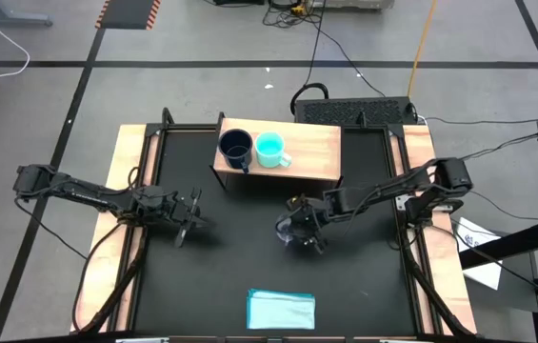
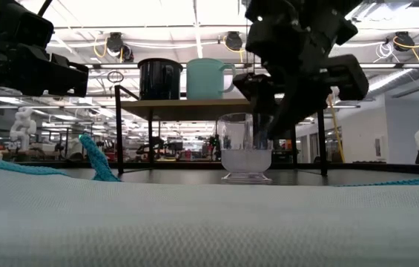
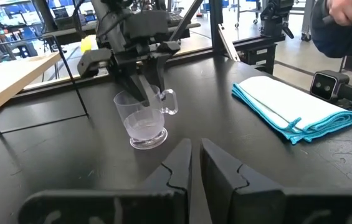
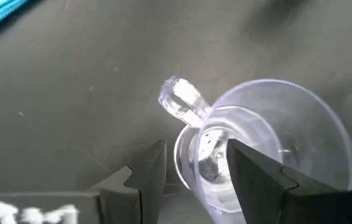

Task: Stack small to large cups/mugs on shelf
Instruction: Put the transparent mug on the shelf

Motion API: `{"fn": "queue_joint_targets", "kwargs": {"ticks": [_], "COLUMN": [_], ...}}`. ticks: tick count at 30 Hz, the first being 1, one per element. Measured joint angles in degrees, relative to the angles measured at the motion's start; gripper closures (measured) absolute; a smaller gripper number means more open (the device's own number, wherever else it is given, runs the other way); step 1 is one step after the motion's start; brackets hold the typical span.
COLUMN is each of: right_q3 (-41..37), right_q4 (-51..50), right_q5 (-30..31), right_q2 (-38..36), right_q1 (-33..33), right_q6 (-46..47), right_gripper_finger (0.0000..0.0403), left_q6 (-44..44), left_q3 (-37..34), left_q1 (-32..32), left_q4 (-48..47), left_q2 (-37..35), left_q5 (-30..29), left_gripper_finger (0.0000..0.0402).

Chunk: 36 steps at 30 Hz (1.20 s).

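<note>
Glass cup (image 3: 143, 121) stands upright on the black table (image 1: 240, 267), in front of the shelf (image 1: 311, 152) holding navy mug (image 1: 235, 148) and turquoise mug (image 1: 270, 150). Right gripper (image 4: 191, 168) straddles its rim, fingers spread, apparently for a wall pinch. Left gripper (image 3: 195, 163) waits nearby, nearly closed, empty.

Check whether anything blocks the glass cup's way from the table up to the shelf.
Nothing visible does. The glass cup stands on the black table in front of the shelf, with the right gripper astride its rim. The navy mug and turquoise mug sit on the shelf's left half; its right half is bare.
</note>
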Motion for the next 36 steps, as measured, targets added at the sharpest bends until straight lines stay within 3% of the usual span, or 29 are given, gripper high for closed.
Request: {"fn": "queue_joint_targets", "kwargs": {"ticks": [11, 25, 36], "right_q3": [0.0, 0.0, 0.0], "right_q4": [-0.02, -0.04, -0.12], "right_q5": [-0.02, -0.04, 0.04], "right_q2": [-0.25, -0.54, -0.81], "right_q1": [0.0, 0.0, 0.7], "right_q6": [0.07, 0.5, -1.18], "right_gripper_finger": [0.025, 0.0389, 0.04], "left_q6": [0.36, 0.2, -0.27], "left_q3": [0.0, 0.0, 0.0], "left_q1": [0.0, 0.0, 0.0], "left_q4": [-0.08, -0.59, -0.72], "left_q2": [0.0, 0.0, 0.0], "left_q5": [0.0, 0.0, 0.0], "left_gripper_finger": [0.0366, 0.0366, 0.0366]}}
